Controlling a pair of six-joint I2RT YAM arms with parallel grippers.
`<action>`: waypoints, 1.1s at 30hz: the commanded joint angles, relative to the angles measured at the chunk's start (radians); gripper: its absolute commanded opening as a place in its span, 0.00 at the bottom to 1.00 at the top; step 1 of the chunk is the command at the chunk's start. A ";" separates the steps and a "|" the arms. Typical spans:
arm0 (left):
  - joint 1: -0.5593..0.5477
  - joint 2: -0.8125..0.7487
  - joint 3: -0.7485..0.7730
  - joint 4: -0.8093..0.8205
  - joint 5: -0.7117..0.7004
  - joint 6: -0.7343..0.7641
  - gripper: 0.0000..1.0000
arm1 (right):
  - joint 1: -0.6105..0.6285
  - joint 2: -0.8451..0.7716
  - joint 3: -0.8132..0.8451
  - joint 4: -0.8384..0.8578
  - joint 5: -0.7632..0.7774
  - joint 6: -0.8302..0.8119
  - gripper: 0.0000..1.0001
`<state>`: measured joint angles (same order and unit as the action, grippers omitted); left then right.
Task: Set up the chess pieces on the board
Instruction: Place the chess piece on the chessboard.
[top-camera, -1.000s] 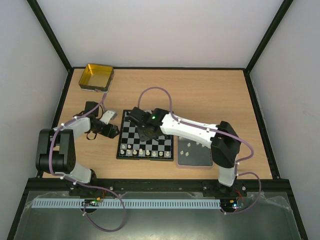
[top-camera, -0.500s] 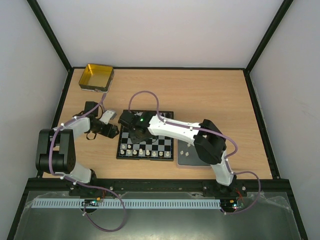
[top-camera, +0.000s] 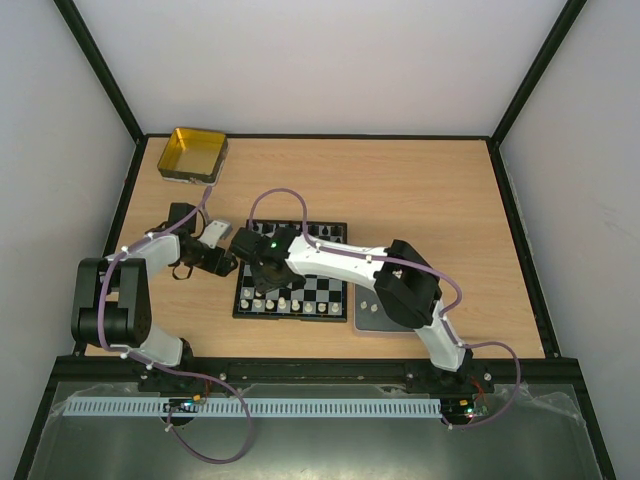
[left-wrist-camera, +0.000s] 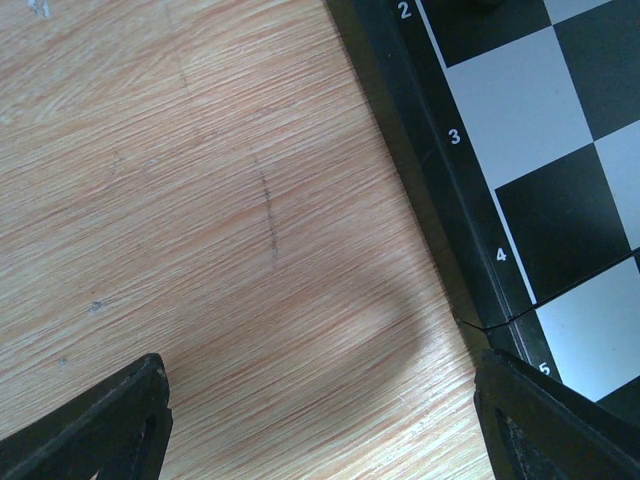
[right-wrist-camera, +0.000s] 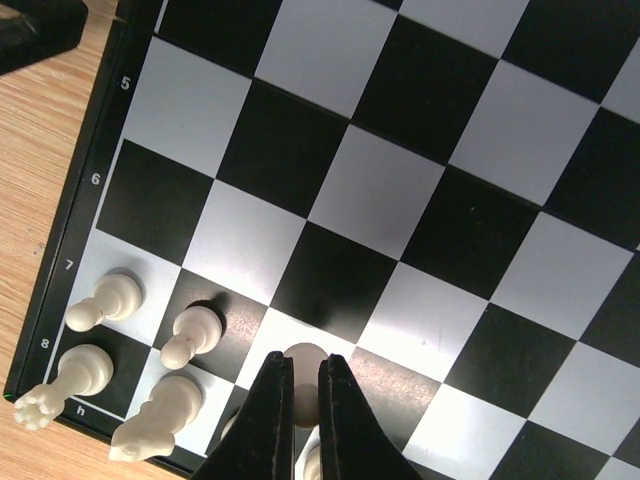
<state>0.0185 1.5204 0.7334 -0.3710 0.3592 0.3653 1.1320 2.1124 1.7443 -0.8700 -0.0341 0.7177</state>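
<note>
The board (top-camera: 322, 288) sits mid-table, with a row of white pieces (top-camera: 285, 302) lined up along its 6 o'clock edge. Over the board's 9 o'clock side, the right tool (right-wrist-camera: 302, 385) is pinched tight on a white pawn (right-wrist-camera: 305, 356) above a light square. In the wrist view, four more of the white set stand at 8 to 9 o'clock of it. The left tool (left-wrist-camera: 320, 410) hovers wide open with nothing between its fingers, over bare table (left-wrist-camera: 200, 200) just off the board's 9 o'clock rim. The grey tray (top-camera: 365, 312) lies just beside the board at 4 o'clock. The yellow tin (top-camera: 193, 152) is well apart at 10 o'clock.
</note>
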 joint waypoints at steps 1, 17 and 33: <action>0.008 0.003 0.007 -0.001 0.006 -0.004 0.83 | 0.014 0.024 0.030 -0.015 0.000 -0.004 0.02; 0.011 0.002 0.007 -0.003 0.010 -0.002 0.83 | 0.019 0.041 0.009 -0.008 -0.015 -0.007 0.02; 0.015 -0.005 0.005 -0.003 0.014 0.000 0.83 | 0.022 0.054 -0.014 0.005 -0.032 -0.003 0.02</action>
<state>0.0231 1.5204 0.7334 -0.3706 0.3595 0.3656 1.1454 2.1437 1.7397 -0.8673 -0.0681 0.7177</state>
